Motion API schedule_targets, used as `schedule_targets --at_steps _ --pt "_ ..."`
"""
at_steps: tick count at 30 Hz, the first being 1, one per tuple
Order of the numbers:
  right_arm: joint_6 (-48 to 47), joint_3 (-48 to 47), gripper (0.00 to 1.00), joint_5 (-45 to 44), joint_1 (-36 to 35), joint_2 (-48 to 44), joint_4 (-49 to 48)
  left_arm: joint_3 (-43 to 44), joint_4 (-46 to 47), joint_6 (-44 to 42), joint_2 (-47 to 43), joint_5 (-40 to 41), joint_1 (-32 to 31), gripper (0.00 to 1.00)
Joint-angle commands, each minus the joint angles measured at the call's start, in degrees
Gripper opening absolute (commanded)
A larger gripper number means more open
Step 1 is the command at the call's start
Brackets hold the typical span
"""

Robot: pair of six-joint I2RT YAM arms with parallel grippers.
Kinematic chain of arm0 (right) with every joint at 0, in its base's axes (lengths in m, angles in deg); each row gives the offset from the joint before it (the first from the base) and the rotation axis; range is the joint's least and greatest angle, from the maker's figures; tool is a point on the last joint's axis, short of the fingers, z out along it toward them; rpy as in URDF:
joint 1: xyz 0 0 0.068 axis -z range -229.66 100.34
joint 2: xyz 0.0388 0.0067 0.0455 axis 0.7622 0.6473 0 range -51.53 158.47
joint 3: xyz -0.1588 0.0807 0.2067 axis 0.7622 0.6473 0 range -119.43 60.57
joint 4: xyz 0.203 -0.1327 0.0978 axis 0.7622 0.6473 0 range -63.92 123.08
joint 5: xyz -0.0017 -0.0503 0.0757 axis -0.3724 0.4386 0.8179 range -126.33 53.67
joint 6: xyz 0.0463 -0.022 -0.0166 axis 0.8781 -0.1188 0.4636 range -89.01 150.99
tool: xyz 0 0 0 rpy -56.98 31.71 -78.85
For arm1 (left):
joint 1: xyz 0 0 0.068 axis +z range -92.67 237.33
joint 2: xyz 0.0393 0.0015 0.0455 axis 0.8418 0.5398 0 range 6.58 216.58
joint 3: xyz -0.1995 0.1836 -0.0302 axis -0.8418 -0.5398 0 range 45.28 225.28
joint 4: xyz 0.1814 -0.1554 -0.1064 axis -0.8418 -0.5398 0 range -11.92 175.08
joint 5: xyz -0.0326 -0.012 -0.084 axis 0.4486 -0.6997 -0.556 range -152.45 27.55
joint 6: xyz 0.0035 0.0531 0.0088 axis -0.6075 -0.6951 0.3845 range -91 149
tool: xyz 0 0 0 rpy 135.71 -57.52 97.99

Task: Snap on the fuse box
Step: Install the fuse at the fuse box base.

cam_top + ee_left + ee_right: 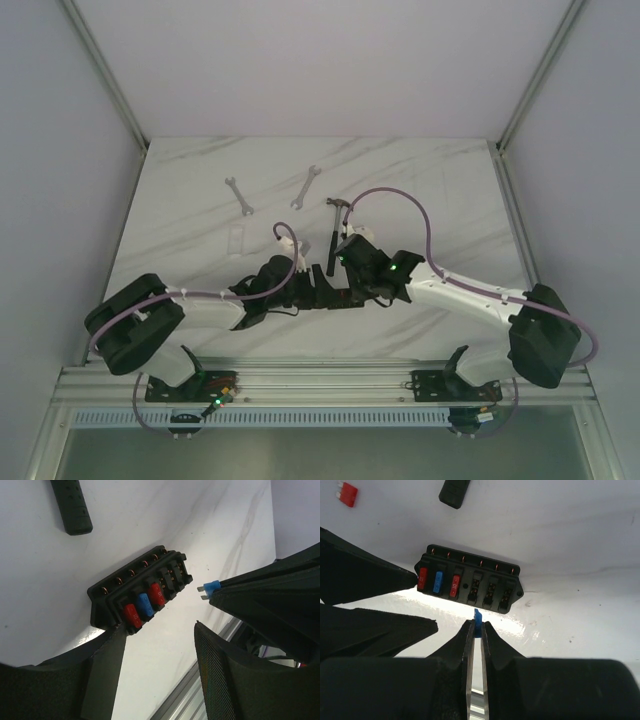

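Right fingers [457, 647] clamped on blue fuse [478, 616] | left fingers [225, 680] apart by fuse box [140, 592] (maybe touching) | risk: unheld box skids, fuse misseats.

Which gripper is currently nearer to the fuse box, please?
Left. The left gripper, jaws open, has one finger right at the end of the fuse box. The right gripper, shut on a blue fuse, sits a small gap off its face.
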Motion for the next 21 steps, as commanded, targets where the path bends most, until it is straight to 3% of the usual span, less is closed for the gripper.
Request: schedule_targets --at_steps 1,10,21 --pt "-0.73 -1.62 0.0 -4.07 -0.31 0.61 1.78 0.2 5.53 2.53 2.31 -1.04 -1.0 0.66" --pt "-2.62 -1.52 0.0 -4.88 -0.31 0.86 2.1 0.6 9.86 5.93 5.82 -1.07 -3.33 0.66" --pt "-6.69 0.31 0.0 -5.63 -0.31 1.85 -0.27 -0.84 8.66 5.38 1.78 1.13 -3.32 0.72"
